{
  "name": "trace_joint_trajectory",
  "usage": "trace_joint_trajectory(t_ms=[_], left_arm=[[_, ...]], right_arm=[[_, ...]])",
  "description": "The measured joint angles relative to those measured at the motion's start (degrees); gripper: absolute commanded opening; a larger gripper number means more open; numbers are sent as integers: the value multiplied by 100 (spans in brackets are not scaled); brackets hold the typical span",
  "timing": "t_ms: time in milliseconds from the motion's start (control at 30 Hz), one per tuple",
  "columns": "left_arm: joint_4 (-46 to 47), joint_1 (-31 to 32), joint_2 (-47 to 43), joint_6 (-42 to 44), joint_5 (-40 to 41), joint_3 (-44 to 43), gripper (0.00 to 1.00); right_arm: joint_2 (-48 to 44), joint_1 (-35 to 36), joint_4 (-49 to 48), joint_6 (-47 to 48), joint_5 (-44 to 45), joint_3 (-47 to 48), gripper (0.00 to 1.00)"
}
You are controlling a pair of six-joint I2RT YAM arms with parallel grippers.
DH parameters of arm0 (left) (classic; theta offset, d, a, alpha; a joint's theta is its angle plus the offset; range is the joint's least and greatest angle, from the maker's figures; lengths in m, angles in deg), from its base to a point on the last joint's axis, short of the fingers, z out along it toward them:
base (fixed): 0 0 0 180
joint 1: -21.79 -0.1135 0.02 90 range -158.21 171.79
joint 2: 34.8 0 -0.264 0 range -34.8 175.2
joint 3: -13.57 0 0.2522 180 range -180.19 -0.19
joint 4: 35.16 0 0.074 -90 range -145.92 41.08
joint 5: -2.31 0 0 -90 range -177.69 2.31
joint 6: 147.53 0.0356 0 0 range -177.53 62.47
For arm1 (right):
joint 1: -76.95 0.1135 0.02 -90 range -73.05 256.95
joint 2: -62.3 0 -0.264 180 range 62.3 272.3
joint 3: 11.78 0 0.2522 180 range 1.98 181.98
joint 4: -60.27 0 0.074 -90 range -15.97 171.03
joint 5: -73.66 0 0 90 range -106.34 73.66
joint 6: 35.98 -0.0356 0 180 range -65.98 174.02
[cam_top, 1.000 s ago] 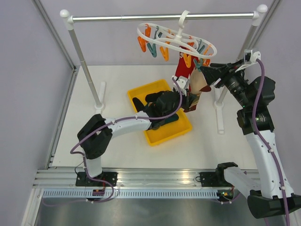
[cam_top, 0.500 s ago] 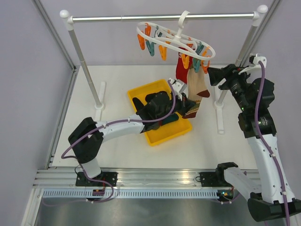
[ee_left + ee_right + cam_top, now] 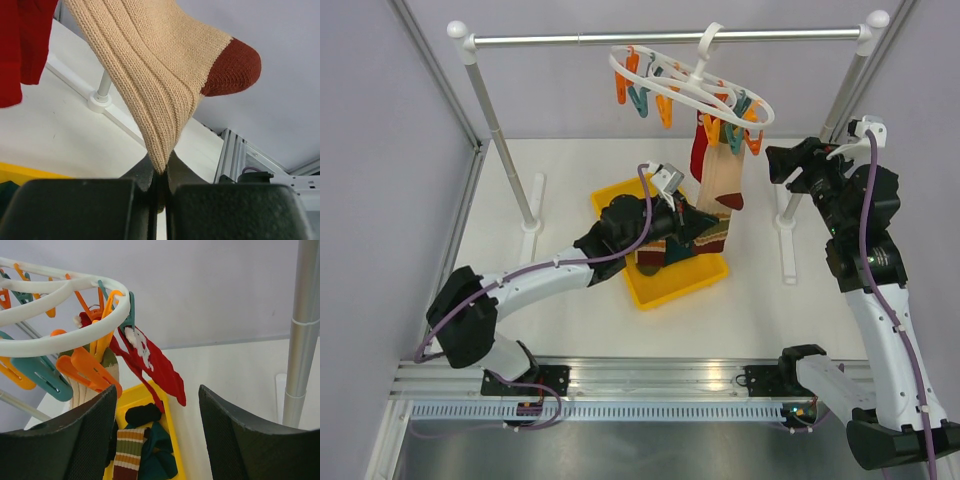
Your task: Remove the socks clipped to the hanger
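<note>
Left gripper (image 3: 160, 186) pinches shut on the lower edge of the tan sock (image 3: 150, 85), which hangs clipped to the hanger (image 3: 60, 342), likely to tug it free above the tray (image 3: 682, 288). Right gripper (image 3: 157, 432) hovers nearby, spread wide and empty.

A red sock (image 3: 155, 365) hangs clipped to the hanger (image 3: 45, 345) above a yellow tray (image 3: 134, 394).
</note>
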Motion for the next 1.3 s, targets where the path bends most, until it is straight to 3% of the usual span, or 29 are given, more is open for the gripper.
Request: trace_joint_trajectory(t_ms=[467,933,1300], left_arm=[[17,-227,-955,-192,-376,540,2],[-2,-330,-1167,-227,-581,664,2],[-9,-332,-1167,-234,-643,693,2]], right_arm=[[188,0,-713,68,-850,-201,71],[162,0,-2070,-741,-2129,-413,68],[175,0,-2656,-1213,-2426,-636,22]])
